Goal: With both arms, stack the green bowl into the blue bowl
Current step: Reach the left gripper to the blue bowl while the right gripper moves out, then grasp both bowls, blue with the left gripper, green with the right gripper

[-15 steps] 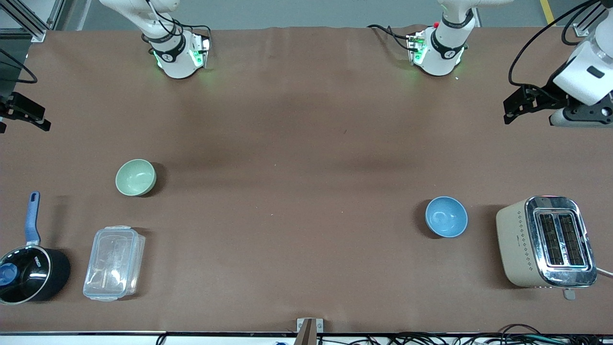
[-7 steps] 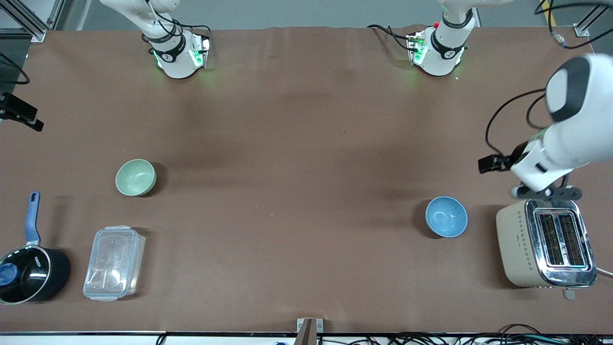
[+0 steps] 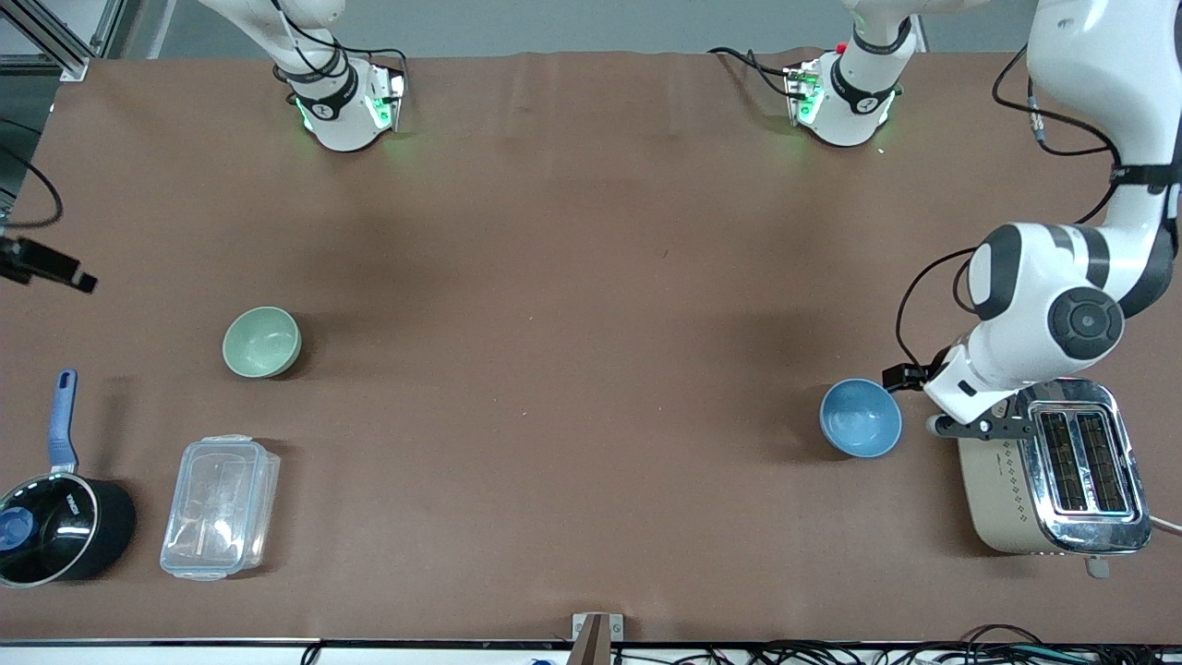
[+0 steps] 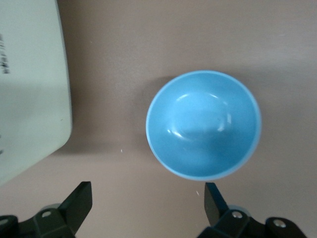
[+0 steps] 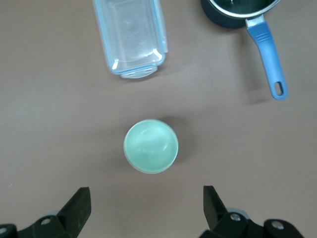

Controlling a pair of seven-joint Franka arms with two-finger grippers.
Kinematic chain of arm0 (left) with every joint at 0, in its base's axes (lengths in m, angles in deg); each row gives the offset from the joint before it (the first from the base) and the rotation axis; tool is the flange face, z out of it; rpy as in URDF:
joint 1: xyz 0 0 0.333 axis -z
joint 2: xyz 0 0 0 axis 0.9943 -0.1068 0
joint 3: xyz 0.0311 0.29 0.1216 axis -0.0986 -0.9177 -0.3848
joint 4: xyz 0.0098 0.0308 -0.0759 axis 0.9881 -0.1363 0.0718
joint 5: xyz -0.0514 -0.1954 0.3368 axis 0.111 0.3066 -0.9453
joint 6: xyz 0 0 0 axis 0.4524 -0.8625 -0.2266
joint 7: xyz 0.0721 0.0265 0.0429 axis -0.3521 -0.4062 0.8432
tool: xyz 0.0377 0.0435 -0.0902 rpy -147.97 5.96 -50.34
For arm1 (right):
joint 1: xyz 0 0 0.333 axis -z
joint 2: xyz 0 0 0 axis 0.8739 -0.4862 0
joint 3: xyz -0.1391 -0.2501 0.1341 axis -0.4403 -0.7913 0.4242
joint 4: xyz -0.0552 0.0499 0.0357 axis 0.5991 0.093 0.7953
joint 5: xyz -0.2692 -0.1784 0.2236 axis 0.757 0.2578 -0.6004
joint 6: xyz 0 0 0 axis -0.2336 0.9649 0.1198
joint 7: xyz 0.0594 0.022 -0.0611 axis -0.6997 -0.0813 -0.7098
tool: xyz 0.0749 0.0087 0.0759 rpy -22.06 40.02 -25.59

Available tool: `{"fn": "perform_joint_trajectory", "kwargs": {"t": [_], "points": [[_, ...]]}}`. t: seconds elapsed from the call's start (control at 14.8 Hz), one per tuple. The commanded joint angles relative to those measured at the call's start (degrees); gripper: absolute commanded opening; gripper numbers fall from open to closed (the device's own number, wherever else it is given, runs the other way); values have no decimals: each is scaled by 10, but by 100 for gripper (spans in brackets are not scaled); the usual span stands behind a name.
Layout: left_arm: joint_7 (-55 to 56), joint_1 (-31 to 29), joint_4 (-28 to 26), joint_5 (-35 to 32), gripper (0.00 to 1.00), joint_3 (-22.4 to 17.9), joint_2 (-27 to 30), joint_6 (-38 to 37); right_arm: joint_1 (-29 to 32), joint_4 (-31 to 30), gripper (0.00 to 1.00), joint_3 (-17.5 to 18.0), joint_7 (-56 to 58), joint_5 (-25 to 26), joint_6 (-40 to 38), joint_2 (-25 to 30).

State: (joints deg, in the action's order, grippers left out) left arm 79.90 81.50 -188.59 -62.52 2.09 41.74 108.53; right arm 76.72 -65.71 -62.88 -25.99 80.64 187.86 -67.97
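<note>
**What your two arms look like**

You have two white arms with smooth rounded shells and black bands at the joints. The left arm (image 3: 1053,314) shows a round dark grey cap with a small hub at its centre, and thin black cables loop beside its links. Both bases (image 3: 343,103) glow green at the foot, and black cables run from them over the table. In each wrist view you see two black fingers (image 4: 78,203) with slanted tips, on black mounts with small silver screws. The right fingers (image 5: 79,204) look the same.
</note>
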Motion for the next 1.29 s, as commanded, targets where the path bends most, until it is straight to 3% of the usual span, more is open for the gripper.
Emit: {"fn": "perform_joint_trajectory", "kwargs": {"t": [0.0,0.47,0.75,0.88,1.08,1.15,1.22], "points": [[9,-6,0,-13,96,1,-31,33,16,-107,100,8,33,-17,126,-28],[10,-8,13,-5,43,2,-85,63,22,-127,100,9,57,-68,189,-172],[37,-4,28,-5,9,3,-100,63,29,-127,96,8,85,-74,196,-211],[39,2,40,-4,0,7,-99,61,23,-141,93,8,85,-74,214,-213],[72,3,53,1,0,44,-91,41,22,-170,82,8,85,-74,249,-213],[96,3,59,1,0,60,-88,25,20,-179,70,8,85,-74,261,-212],[129,4,65,2,0,83,-85,10,19,-183,46,9,86,-74,265,-211]]}}
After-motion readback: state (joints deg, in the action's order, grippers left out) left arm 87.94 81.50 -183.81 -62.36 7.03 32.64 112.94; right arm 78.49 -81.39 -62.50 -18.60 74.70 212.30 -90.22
